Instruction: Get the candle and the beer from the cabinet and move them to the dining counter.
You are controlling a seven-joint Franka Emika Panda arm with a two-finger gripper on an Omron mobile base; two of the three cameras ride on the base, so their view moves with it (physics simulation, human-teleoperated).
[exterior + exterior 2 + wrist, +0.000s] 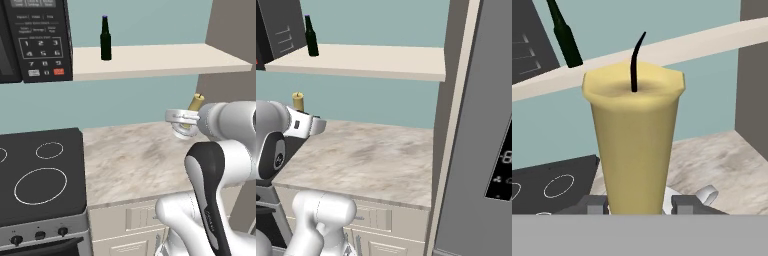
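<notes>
My gripper [639, 204] is shut on the candle [634, 140], a pale-yellow cylinder with a black wick, held tilted above the marbled worktop. The candle [195, 103] pokes up beside the hand, with its silver dish holder [179, 119] at the wrist's left. From the right side the candle [298, 101] rises just above the gripper [306, 122]. The beer [105, 39], a dark bottle with a purple cap, stands upright on the left part of the cabinet [165, 60], a cream shelf slab. Beer [311, 36] and cabinet [371, 62] sit above and behind the hand. The dining counter is out of view.
A black microwave [35, 40] hangs left of the shelf. A black stove [40, 175] adjoins the marbled worktop [135, 160] below. A tall grey fridge [481, 125] and a beige side panel [448, 125] close off the right.
</notes>
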